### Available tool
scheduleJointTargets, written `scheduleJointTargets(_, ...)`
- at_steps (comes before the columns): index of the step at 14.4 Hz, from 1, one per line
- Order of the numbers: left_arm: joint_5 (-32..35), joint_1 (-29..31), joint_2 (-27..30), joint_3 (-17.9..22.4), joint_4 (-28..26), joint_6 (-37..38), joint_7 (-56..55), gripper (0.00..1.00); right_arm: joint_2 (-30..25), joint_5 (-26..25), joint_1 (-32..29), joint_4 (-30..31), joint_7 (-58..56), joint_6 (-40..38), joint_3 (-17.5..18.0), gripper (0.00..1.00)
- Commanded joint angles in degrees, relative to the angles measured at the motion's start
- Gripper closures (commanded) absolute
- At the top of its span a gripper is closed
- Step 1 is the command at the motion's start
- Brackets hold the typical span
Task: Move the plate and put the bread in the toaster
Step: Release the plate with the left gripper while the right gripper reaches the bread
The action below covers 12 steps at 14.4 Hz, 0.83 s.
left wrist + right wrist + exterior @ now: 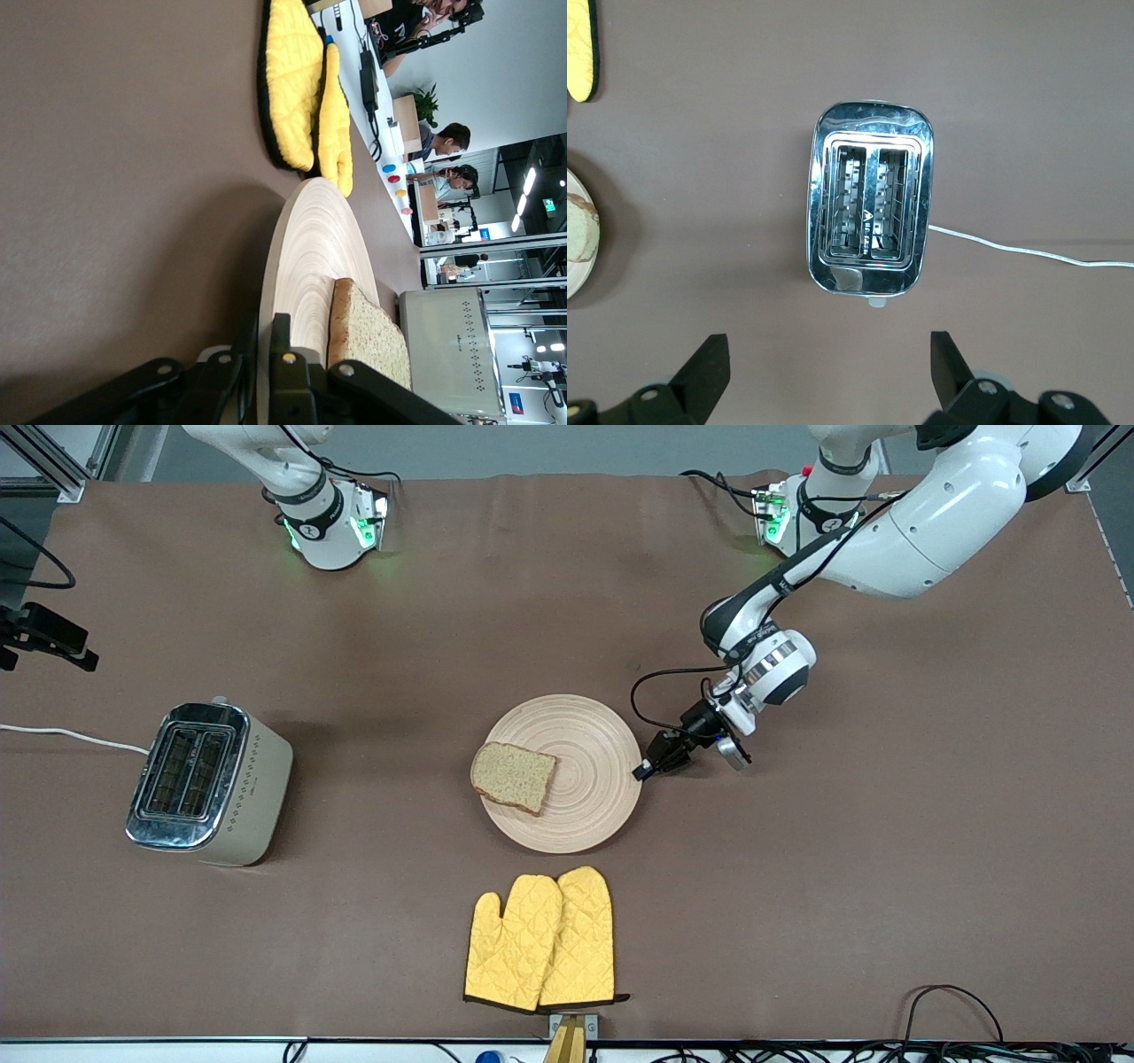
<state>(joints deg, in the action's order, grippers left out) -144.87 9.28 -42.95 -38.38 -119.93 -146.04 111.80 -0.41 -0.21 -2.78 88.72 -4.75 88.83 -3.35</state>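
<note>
The light-wood plate (589, 802) lies mid-table with the slice of brown bread (514, 776) on the half toward the right arm's end. My left gripper (641, 770) is shut on the plate's rim at the edge toward the left arm's end. The left wrist view shows its fingers (280, 332) pinching the rim of the plate (310, 257) from above and below, with the bread (368, 341) just past them. The chrome-topped toaster (208, 784) stands toward the right arm's end, slots empty. My right gripper (826, 354) hangs open high over the toaster (868, 208).
A pair of yellow oven mitts (542, 939) lies nearer the front camera than the plate. The toaster's white cord (71, 735) runs off the table's edge at the right arm's end. A black cable loops from the left wrist beside the plate.
</note>
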Motion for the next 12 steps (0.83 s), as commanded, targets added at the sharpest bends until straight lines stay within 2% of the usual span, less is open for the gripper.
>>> scheduleJointTargets(1,-3.58,-0.22,0.15,-0.82,-0.31,0.94,1.84,0.95,0.14,-0.05,-0.39,-0.30,0.00,-0.06,0.19,0.00)
scheduleJointTargets(2,-3.58,-0.22,0.15,-0.82,-0.31,0.85,1.84,0.87,0.14,0.04,-0.39,-0.21,0.00,-0.06,0.19,0.00)
scheduleJointTargets(3,-3.49,-0.14,0.15,-0.82,-0.22,0.68,1.75,0.71,0.14,0.56,-0.48,-0.21,0.00,0.11,0.19,0.00)
scheduleJointTargets(4,-3.49,0.21,0.15,-0.82,0.22,-0.37,1.40,0.33,0.49,0.82,-0.56,-0.13,0.00,0.03,0.19,0.00)
scheduleJointTargets(5,-3.41,0.48,0.41,-0.82,0.48,-1.77,1.05,0.08,0.58,0.74,-0.65,-0.21,-0.09,-0.23,0.19,0.00)
scheduleJointTargets(6,-3.40,1.09,0.76,-0.91,0.92,-3.27,0.44,0.00,0.84,0.65,-0.48,-0.04,-0.17,-0.67,0.10,0.00)
scheduleJointTargets(9,-2.97,2.76,1.90,-1.26,4.07,-14.05,-0.18,0.00,0.93,0.91,0.22,0.31,0.44,-0.68,0.36,0.00)
scheduleJointTargets(11,-2.36,5.21,2.08,-4.06,8.11,-23.54,-0.18,0.00,0.93,1.96,2.06,0.31,0.79,-0.41,0.45,0.00)
scheduleJointTargets(12,-2.00,6.27,1.99,-5.29,9.96,-27.24,-0.09,0.00,1.37,4.49,2.33,0.49,0.88,-0.41,0.45,0.00)
